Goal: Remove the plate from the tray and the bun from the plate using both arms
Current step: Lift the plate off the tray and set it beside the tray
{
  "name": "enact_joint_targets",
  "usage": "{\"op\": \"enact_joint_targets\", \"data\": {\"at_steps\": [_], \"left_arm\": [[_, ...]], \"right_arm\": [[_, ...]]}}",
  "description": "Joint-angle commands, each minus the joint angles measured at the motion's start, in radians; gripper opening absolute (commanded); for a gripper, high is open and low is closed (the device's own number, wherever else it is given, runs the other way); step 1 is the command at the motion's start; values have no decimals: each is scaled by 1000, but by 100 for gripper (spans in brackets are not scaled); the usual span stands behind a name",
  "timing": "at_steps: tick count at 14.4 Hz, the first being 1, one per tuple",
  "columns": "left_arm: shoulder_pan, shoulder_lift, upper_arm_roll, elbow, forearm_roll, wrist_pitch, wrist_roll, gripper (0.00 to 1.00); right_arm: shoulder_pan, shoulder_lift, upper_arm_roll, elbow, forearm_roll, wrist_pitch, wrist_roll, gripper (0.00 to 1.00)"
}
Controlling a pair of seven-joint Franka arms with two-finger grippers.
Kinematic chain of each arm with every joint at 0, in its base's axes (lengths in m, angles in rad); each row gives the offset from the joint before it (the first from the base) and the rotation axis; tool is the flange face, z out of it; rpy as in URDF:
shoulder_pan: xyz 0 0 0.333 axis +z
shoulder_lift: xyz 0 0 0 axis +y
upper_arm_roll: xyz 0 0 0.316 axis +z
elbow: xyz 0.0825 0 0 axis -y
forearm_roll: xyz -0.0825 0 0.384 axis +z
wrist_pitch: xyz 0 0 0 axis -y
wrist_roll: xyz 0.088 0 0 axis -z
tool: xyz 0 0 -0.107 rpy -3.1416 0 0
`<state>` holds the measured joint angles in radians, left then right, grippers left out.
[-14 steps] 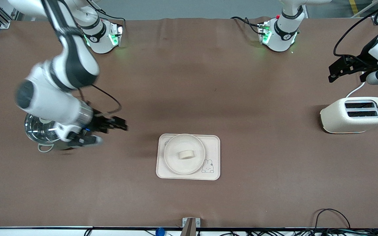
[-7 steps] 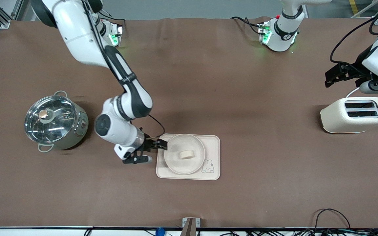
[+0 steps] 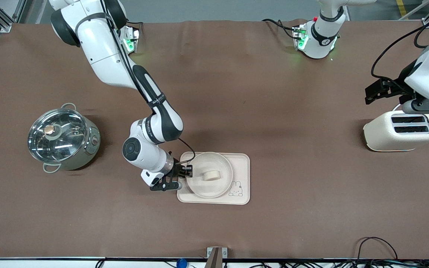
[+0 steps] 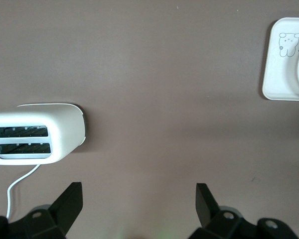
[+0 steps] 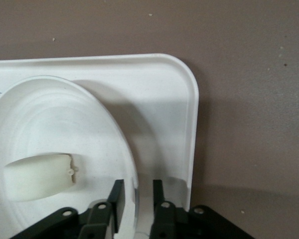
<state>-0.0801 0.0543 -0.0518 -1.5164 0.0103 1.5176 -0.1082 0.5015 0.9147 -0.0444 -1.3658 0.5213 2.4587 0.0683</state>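
The round cream plate lies on the rectangular cream tray, with the small pale bun on it. My right gripper is low at the plate's rim on the side toward the right arm's end of the table. In the right wrist view its fingers are open and straddle the rim of the plate, one inside and one outside over the tray; the bun lies close by. My left gripper is open and empty, up over the table beside the toaster.
A steel pot with a glass lid stands toward the right arm's end of the table. The cream toaster stands at the left arm's end with its white cord. The left wrist view shows the tray's rabbit corner.
My right arm swung from over the pot to the tray and lowered its gripper onto the plate's rim. My left gripper drifted a little toward the toaster.
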Motion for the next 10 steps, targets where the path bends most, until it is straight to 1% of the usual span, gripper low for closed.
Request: {"op": "enact_joint_targets", "data": {"at_steps": [1,3,5,8,10], "left_arm": [[-3,12,-2,15,-13,4,12,100],[-6,12,-2,15,-13,6,12,100],[-9,13,-2,16,-15,4,10,100],[-21,12,-7,16,-18,4,-8,100],[-33,12,-17,18,-18,4,-34,100]], "right_arm": [[-12,24,-2,21,20,11,-88,0],[-17,20,1,21,23,11,-101,0],[-20,-9,20,13,46,6,-104,0],[-20,-114,31,-73,48,-29,-134,0],[-5,-184,32,-169,48,-41,-177,0]]}}
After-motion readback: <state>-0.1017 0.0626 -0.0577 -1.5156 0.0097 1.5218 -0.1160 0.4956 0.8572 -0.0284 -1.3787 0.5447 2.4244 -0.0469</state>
